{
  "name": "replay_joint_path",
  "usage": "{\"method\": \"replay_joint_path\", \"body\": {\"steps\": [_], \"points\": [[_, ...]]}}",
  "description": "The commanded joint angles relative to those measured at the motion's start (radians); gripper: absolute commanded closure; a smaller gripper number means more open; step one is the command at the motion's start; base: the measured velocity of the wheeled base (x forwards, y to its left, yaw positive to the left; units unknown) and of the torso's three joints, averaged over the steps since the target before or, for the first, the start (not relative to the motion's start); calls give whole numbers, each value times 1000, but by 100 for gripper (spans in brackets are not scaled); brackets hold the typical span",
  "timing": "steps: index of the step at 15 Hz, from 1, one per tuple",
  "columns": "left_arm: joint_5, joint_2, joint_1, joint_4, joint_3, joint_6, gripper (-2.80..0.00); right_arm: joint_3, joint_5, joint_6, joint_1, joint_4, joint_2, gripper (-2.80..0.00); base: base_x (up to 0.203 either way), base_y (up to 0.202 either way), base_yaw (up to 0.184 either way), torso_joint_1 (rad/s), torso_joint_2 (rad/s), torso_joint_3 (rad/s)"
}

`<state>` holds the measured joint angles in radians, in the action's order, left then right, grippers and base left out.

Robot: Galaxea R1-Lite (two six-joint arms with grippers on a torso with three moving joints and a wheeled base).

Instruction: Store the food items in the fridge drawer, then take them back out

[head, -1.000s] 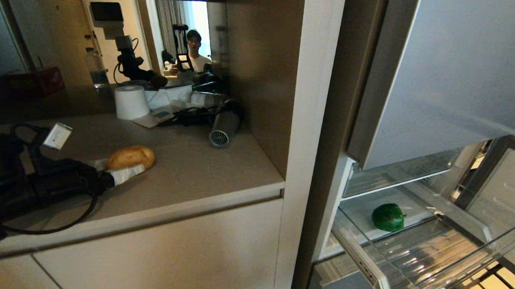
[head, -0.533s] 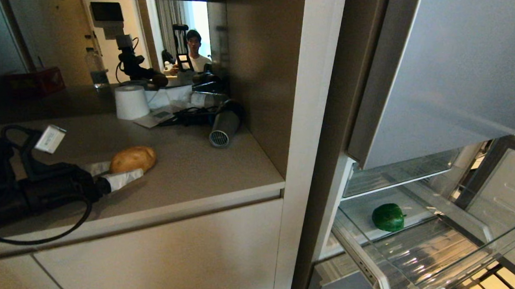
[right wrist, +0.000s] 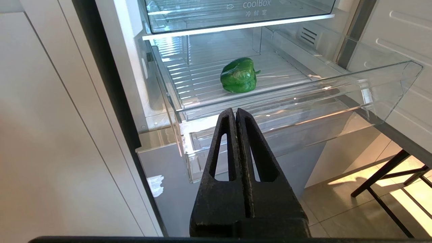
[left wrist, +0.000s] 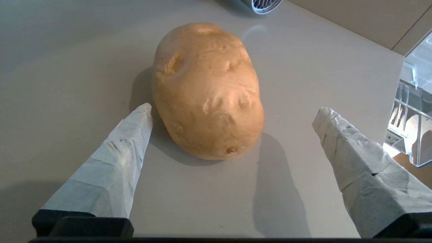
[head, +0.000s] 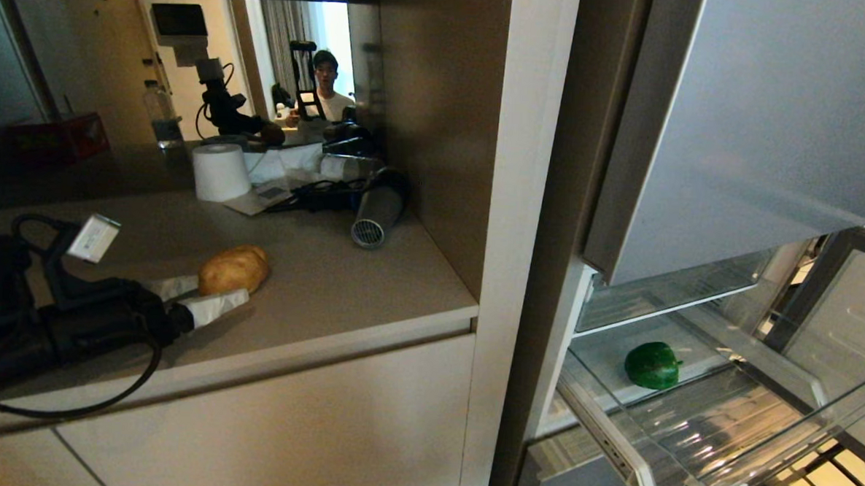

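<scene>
the left gripper [head: 215, 295] reaches in low over the grey surface [head: 328, 297] from the left edge of the head view, its jaws spread wide, the two tape-wrapped fingers [left wrist: 118, 165] lying on either side of the near end of the potato [head: 233, 269]. in the left wrist view the potato [left wrist: 207, 91] lies on its side on the surface [left wrist: 67, 84], one finger tip just beside it and seeming to touch its edge, the other finger well clear of it with bare surface between. further back on the surface are a roll of white paper [head: 220, 172], a tangle of dark cables and a ribbed silver cylinder [head: 377, 215] lying on its side, and behind them a mirror-like back panel shows a person [head: 328, 85] in a white shirt. to the right of the cabinet the fridge stands open with its clear drawer [head: 780, 463] pulled out; the green pepper [head: 652, 365] sits on the ribbed bottom toward the back of it. the right gripper [right wrist: 235, 113] shows only in its own wrist view, jaws pressed together and holding nothing, hanging in front of and below the drawer [right wrist: 388, 91], with the pepper [right wrist: 239, 75] lying beyond it inside the drawer.
</scene>
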<state>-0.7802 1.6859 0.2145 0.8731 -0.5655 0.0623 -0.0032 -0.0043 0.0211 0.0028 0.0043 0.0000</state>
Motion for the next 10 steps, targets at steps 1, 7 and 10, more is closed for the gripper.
{"method": "replay_joint_path", "body": {"steps": [1, 7, 10], "points": [[0, 17, -1, 0, -12, 1, -280, 0, 0, 0, 0, 0, 0, 0, 0, 0, 0, 0, 0, 0], [65, 44, -21, -4, -62, 1, -280, 0, 0, 0, 0, 0, 0, 0, 0, 0, 0, 0, 0, 0], [67, 54, -33, -3, -66, 1, -280, 0, 0, 0, 0, 0, 2, 0, 0, 0, 0, 0, 0, 0]]}}
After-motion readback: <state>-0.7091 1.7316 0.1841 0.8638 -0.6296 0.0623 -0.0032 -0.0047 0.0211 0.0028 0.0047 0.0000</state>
